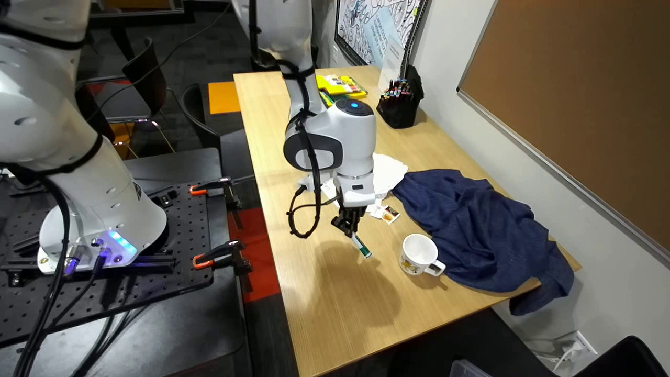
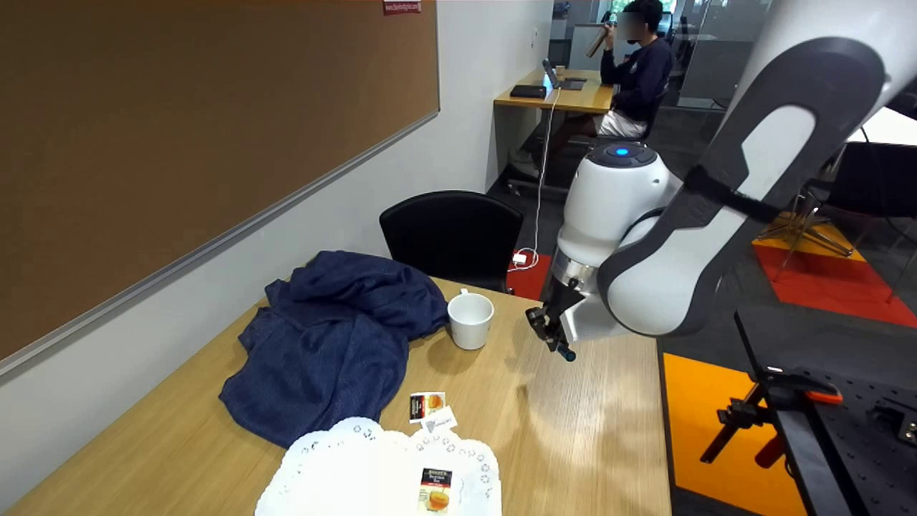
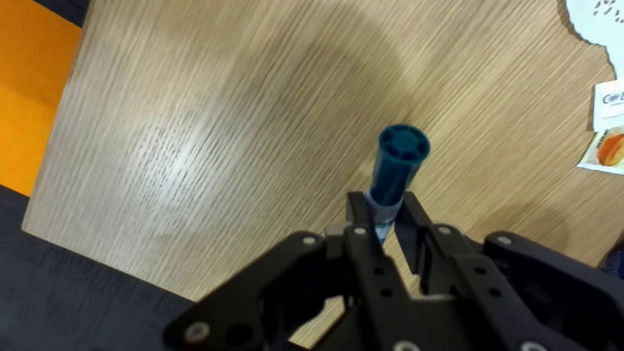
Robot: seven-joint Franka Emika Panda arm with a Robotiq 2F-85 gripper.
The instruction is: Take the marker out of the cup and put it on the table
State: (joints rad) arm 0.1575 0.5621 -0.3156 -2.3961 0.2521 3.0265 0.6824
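A room with a pale wall (image 1: 523,173) and, in both exterior views, a broad brown board (image 1: 576,78); underfoot, a dark floor (image 1: 267,324) with red and orange patches (image 2: 702,394); along the wall, a long table (image 1: 335,298) of light wood, with fine grain and, in the wrist view, a bright glare; over it, a white robot arm (image 2: 716,236); in an exterior view, a seated person (image 2: 645,72) at a far table (image 2: 587,99); nearer, a black chair (image 2: 451,236) at the table's end; on the wood, a dark blue cloth (image 1: 481,230), crumpled, partly over the edge; close by, lacy white paper (image 2: 358,466); in an exterior view, a black case (image 1: 400,112) full of pens (image 1: 397,90); just beside the cloth, a white cup (image 2: 470,331), upright, with handle toward the chair; above the wood, the black gripper (image 3: 382,209), pinching the marker (image 3: 394,178) between its fingers; near the paper, small packets (image 2: 427,407); slimmest, that marker, tilted, with its green end lowest, over the table and apart from the cup.
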